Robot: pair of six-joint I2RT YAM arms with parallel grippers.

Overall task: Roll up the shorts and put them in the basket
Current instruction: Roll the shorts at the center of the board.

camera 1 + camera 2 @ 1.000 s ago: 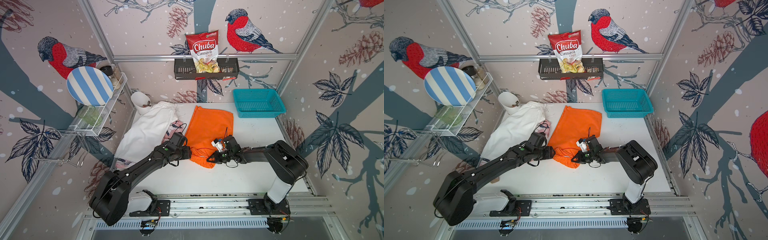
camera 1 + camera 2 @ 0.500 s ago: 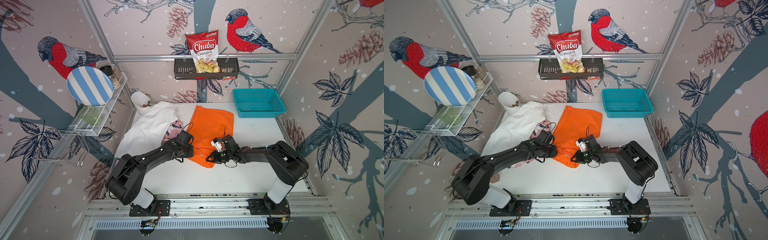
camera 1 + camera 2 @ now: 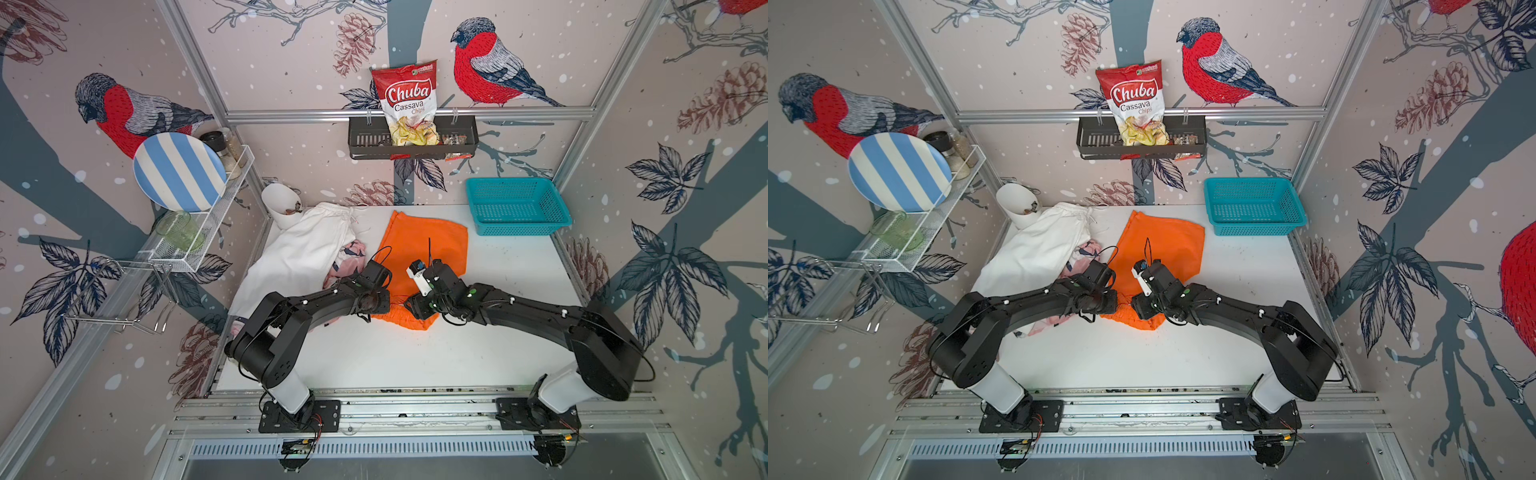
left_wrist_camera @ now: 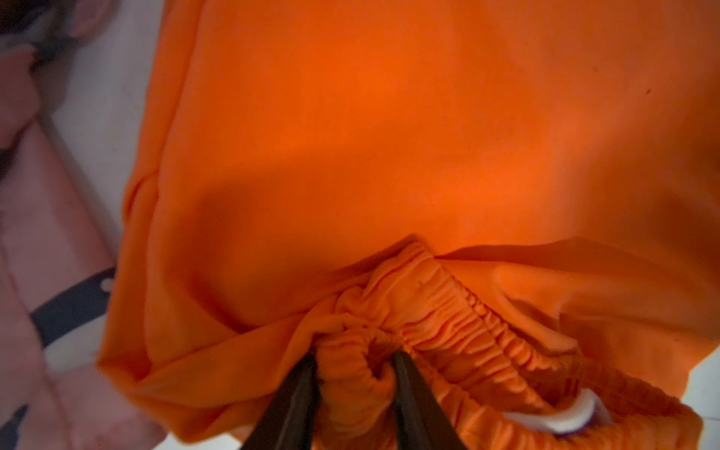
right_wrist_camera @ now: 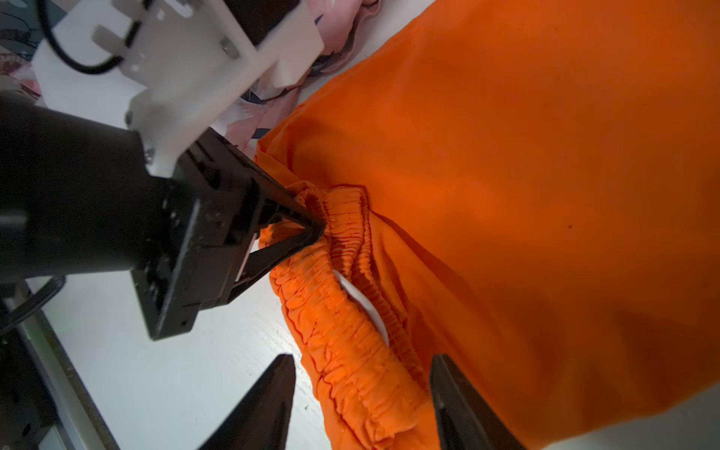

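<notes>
The orange shorts (image 3: pixel 424 249) (image 3: pixel 1158 249) lie flat mid-table, with the elastic waistband (image 5: pixel 350 311) bunched into a fold at the near edge. My left gripper (image 4: pixel 354 360) (image 5: pixel 311 230) is shut on a lump of that waistband (image 4: pixel 428 311) at its left end. My right gripper (image 5: pixel 362 362) is open and hovers above the waistband a little farther along. In both top views the two grippers meet at the near edge of the orange cloth. The white shorts (image 3: pixel 303 253) lie to the left, over the pink patterned shorts (image 3: pixel 349 257).
A teal basket (image 3: pixel 515 205) stands at the back right of the white table (image 3: pixel 415 357). A white cup (image 3: pixel 280 203) leans at the back left corner. On the left wall hangs a wire rack with a striped plate (image 3: pixel 178 172). A chip bag (image 3: pixel 409 104) hangs on the back shelf.
The left arm came down to the orange waistband and its gripper closed on it. The right gripper, shut on the waistband before, has opened and let go.
</notes>
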